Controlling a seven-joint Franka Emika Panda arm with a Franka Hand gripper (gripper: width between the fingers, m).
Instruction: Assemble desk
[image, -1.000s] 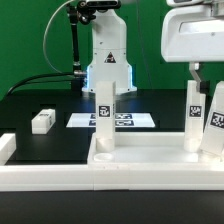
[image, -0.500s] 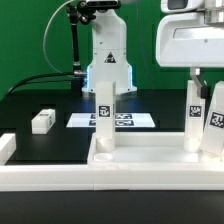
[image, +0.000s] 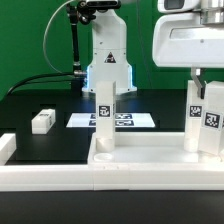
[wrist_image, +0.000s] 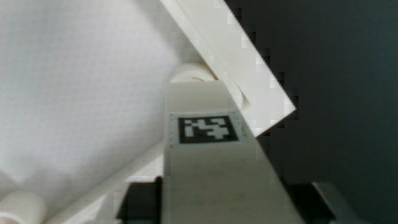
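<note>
A loose leg (image: 41, 121) is lying on the bench (image: 20, 108) at the exterior view's left. One upright leg (image: 104, 115) and a farther leg (image: 195, 118) are standing in the tabletop (image: 150, 158). Rightmost, the end effector (wrist_image: 237, 200), largely cropped, is clasping a fourth leg (image: 213, 125).

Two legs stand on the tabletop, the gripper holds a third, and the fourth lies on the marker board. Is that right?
Not quite. In the exterior view the fourth leg lies on the black table, apart from the marker board, toward that view's left. The rest holds: two legs stand on the tabletop, and the gripper holds a third leg.
</note>
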